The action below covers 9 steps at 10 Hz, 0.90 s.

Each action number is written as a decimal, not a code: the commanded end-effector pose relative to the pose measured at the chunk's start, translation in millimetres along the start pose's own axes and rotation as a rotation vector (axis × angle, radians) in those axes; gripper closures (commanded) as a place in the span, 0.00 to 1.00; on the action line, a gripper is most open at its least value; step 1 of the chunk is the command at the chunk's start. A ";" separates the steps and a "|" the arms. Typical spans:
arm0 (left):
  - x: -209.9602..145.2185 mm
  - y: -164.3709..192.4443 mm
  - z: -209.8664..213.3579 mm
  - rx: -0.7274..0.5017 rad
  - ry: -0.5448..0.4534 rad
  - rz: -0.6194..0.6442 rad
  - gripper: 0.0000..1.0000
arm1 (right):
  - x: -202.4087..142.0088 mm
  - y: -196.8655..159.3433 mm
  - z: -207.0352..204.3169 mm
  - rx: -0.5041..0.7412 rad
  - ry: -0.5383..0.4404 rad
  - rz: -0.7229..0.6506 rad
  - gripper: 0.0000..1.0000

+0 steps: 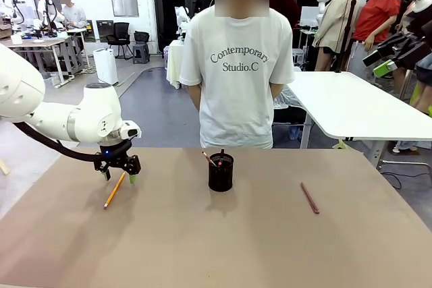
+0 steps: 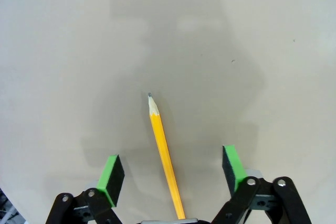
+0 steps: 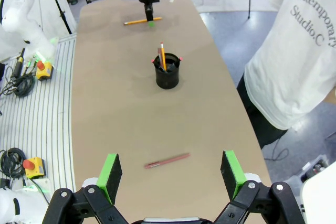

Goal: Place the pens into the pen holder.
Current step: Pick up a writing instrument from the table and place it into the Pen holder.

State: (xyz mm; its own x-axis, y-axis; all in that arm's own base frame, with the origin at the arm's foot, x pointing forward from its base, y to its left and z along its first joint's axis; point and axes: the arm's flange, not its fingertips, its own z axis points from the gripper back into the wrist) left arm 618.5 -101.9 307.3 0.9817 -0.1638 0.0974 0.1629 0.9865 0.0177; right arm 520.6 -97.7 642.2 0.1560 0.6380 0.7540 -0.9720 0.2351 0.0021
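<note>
A yellow-orange pencil (image 1: 115, 190) lies flat on the brown table at the left. My left gripper (image 1: 120, 170) hangs just over its far end. In the left wrist view the pencil (image 2: 164, 150) runs up the gap of my left gripper (image 2: 171, 174), which is open, and neither green pad (image 2: 111, 179) touches it. The black mesh pen holder (image 1: 221, 173) stands mid-table in front of the person, with pens sticking out of it. A reddish-brown pen (image 1: 310, 197) lies to its right. My right gripper (image 3: 170, 174) is open and empty, high up to the right of that pen (image 3: 167, 161) and the holder (image 3: 167, 74).
A person in a white T-shirt (image 1: 236, 79) stands at the table's far edge, hands behind the back. The right arm (image 1: 398, 48) is raised at the upper right, off the table. Bare brown tabletop (image 1: 202, 247) stretches across the near side.
</note>
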 end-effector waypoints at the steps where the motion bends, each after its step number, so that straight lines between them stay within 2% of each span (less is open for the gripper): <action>1: 4.7 4.4 1.2 -0.008 -0.001 0.007 0.26 | 1.0 2.0 -0.2 0.001 -0.005 0.004 0.00; 4: 5.6 4.7 0.4 -0.009 0.009 0.014 0.84 | 1.0 2.0 -0.2 0.001 -0.005 0.004 0.00; 5: 6.2 5.0 0.0 -0.006 0.011 0.014 1.00 | 1.0 2.0 -0.2 0.001 -0.005 0.004 0.00; 9: 6.0 4.6 -0.9 -0.001 0.020 0.010 1.00 | 1.0 2.0 -0.2 0.001 -0.005 0.004 0.00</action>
State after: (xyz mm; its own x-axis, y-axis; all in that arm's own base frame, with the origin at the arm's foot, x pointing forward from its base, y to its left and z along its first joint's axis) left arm 622.5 -99.6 310.9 0.9822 -0.1594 0.0996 0.1584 0.9872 0.0180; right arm 520.6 -97.7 642.2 0.1560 0.6380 0.7540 -0.9720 0.2351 0.0021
